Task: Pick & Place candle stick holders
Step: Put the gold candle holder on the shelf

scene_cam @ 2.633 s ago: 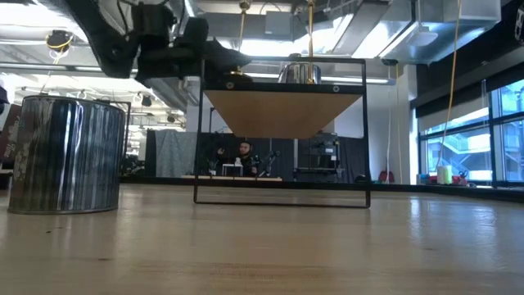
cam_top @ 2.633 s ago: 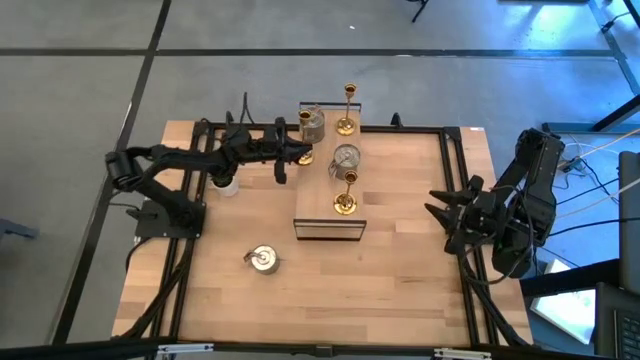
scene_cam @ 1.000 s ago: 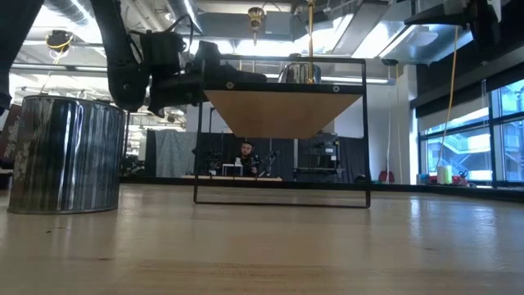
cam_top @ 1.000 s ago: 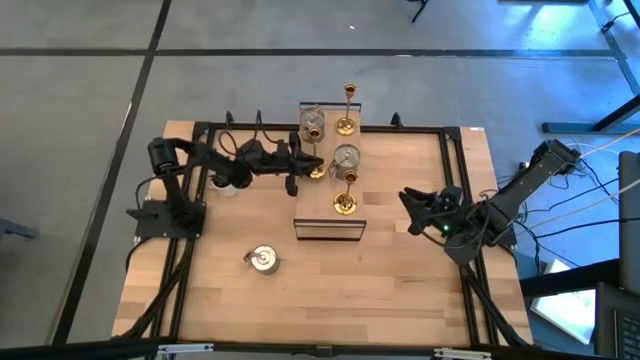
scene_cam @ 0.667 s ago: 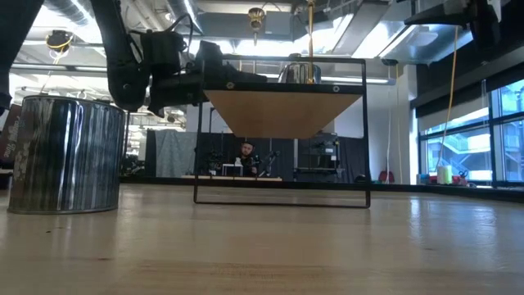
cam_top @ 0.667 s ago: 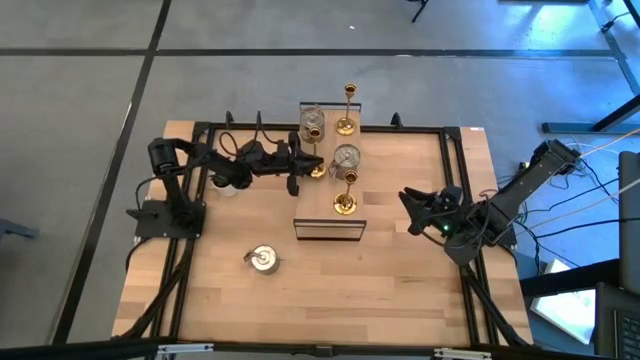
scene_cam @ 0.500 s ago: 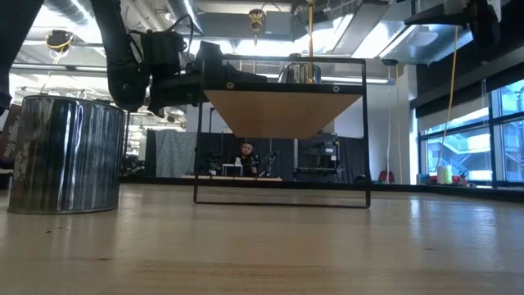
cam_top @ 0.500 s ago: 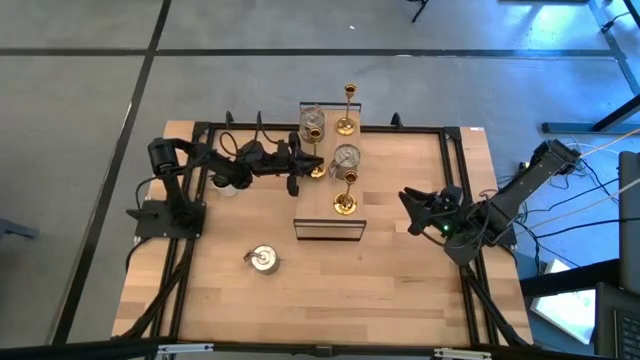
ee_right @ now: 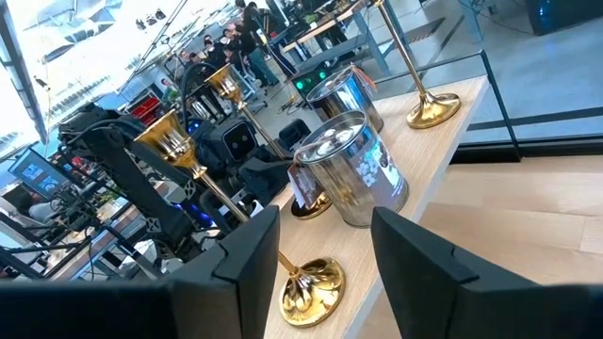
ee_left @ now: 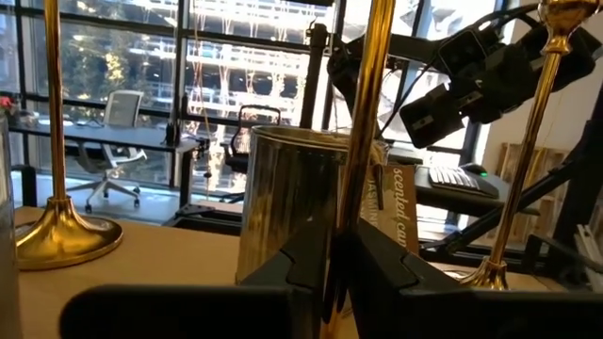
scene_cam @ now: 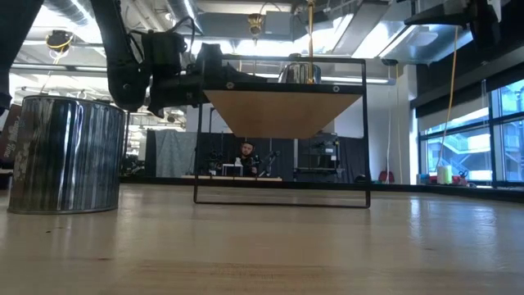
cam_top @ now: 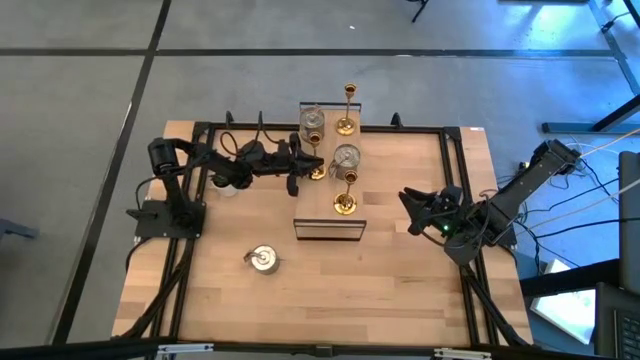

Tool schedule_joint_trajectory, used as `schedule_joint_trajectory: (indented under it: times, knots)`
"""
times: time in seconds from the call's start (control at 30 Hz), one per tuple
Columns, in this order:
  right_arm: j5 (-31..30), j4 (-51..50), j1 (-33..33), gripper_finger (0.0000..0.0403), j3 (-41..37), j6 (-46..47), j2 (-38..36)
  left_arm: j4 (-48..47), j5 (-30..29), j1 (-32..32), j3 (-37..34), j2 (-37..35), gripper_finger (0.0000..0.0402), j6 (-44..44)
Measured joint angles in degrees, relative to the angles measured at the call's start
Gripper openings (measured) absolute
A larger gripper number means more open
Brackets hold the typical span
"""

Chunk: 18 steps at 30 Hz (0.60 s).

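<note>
The left pincer point(ee_left: 332, 273) is closed on the thin stem of a gold candlestick point(ee_left: 366, 113), rigid, smooth and top-heavy, so probably slippery; the right pincer point(ee_right: 325, 250) waits open.

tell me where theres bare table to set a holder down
Bare wood lies right of the squat silver holder, in front of the raised wooden shelf, across to the right gripper. The shelf is crowded with gold candlesticks and the left gripper.

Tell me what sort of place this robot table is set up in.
Probably an open-plan robotics lab or industrial workspace. The low view shows exposed ceiling ducts and a person seated at a desk behind the table; the left wrist view shows large windows and an office chair.
</note>
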State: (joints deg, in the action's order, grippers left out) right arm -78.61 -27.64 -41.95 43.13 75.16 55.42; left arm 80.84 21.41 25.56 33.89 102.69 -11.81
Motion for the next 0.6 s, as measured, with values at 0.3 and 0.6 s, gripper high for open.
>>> schedule_joint_trajectory:
  times: [0.3, 0.6]
  knots:
    - [0.0, 0.0, 0.0, 0.0175, 0.0, 0.0, 0.0, 0.0, 0.2, 0.8, 0.0, 0.0, 0.0033, -3.6]
    - [0.0, -0.2, 0.0, 0.0175, 0.0, 0.0, 0.0, -0.1, 0.4, 0.3, 0.0, 0.0, 0.0034, -3.5]
